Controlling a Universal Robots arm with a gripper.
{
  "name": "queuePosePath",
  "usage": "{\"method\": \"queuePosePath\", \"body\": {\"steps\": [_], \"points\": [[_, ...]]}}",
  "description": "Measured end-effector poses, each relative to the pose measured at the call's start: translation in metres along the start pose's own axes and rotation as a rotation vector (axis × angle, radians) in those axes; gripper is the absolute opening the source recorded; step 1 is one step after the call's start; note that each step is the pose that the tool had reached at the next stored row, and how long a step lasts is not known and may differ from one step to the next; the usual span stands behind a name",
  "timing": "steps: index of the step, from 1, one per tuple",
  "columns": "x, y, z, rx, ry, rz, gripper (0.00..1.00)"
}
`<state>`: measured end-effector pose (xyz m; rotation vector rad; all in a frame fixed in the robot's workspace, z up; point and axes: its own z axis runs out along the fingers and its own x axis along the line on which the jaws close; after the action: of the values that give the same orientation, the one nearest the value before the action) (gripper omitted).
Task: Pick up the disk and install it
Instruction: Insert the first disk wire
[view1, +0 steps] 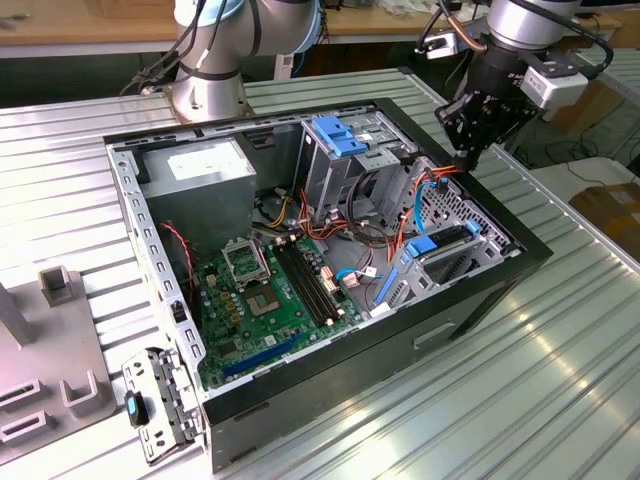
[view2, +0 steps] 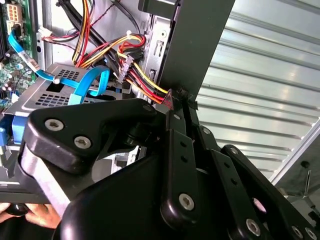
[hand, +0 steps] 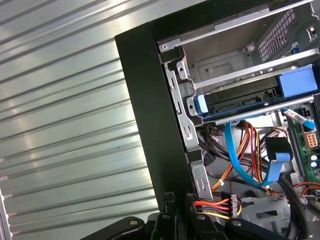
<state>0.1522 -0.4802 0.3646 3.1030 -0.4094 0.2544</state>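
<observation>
Blue-framed disk (hand: 240, 98) sits in the drive bay (hand: 225, 62), pincer (view1: 468, 160) beside the case wall (hand: 145, 100).

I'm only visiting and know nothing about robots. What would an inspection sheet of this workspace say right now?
Surface: ribbed metal table with an open computer case on it.
Job's things: disk lies in a bay of the drive cage, not held.
Clutter: grey fixture blocks; metal bracket at the case's corner.
Grippers: gripper hovers over the case's wall by the drive cage, without the disk.
Cables: blue cables and red-yellow wires near the cage.
Surroundings: cardboard box; a hand in the second wrist view.
</observation>
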Motion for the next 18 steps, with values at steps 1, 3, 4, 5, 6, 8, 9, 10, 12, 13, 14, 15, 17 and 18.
{"method": "queuePosePath", "body": {"steps": [1, 3, 4, 5, 6, 8, 9, 10, 12, 13, 14, 15, 17, 18], "points": [[0.0002, 0.0, -0.0009, -0.0014, 0.0004, 0.0, 0.17], [0.001, -0.0002, -0.0059, -0.0137, 0.0027, -0.002, 0.17], [0.0015, 0.0011, -0.0062, -0.0229, 0.0051, -0.004, 0.17], [0.0017, 0.0018, -0.0063, -0.0333, 0.0078, -0.003, 0.17], [0.0017, 0.0021, -0.0063, -0.0424, 0.01, 0.001, 0.17], [0.001, 0.0034, -0.0062, -0.0468, 0.011, 0.006, 0.17], [0.0003, 0.0045, -0.006, -0.0467, 0.0109, 0.006, 0.17], [-0.0004, 0.0052, -0.0058, -0.0466, 0.0109, 0.006, 0.17], [-0.0016, 0.0059, -0.0056, -0.0499, 0.0109, 0.025, 0.17], [-0.0017, 0.006, -0.0056, -0.0536, 0.0108, 0.048, 0.17], [-0.0017, 0.0059, -0.0055, -0.0585, 0.0107, 0.077, 0.17], [-0.0017, 0.006, -0.0054, -0.0657, 0.0106, 0.119, 0.17], [-0.0017, 0.006, -0.0052, -0.072, 0.0105, 0.158, 0.17], [-0.0017, 0.0059, -0.0051, -0.0759, 0.0104, 0.181, 0.17]]}}
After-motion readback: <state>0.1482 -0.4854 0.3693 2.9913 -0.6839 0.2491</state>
